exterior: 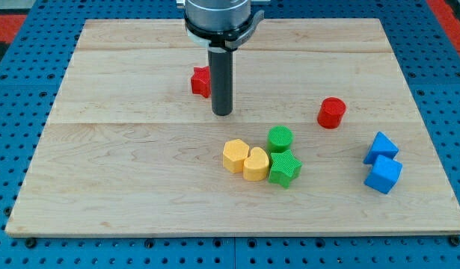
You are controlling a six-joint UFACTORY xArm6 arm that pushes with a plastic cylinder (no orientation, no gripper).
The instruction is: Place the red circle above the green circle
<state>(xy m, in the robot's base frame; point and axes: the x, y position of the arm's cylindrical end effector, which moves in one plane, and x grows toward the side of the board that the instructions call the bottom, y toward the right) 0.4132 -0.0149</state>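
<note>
The red circle (331, 112) stands on the wooden board toward the view's right. The green circle (280, 138) lies lower and to the left of it, touching a green star (284, 168) just below. My tip (222, 113) rests on the board at centre, well left of the red circle and up-left of the green circle, touching neither. A second red block (200, 81), partly hidden behind the rod, sits just up-left of the tip.
A yellow hexagon (235, 155) and a yellow heart (255, 164) sit side by side left of the green star. Two blue blocks (381, 149) (383, 175) lie near the view's right edge. The board (125, 164) sits on a blue pegboard surface.
</note>
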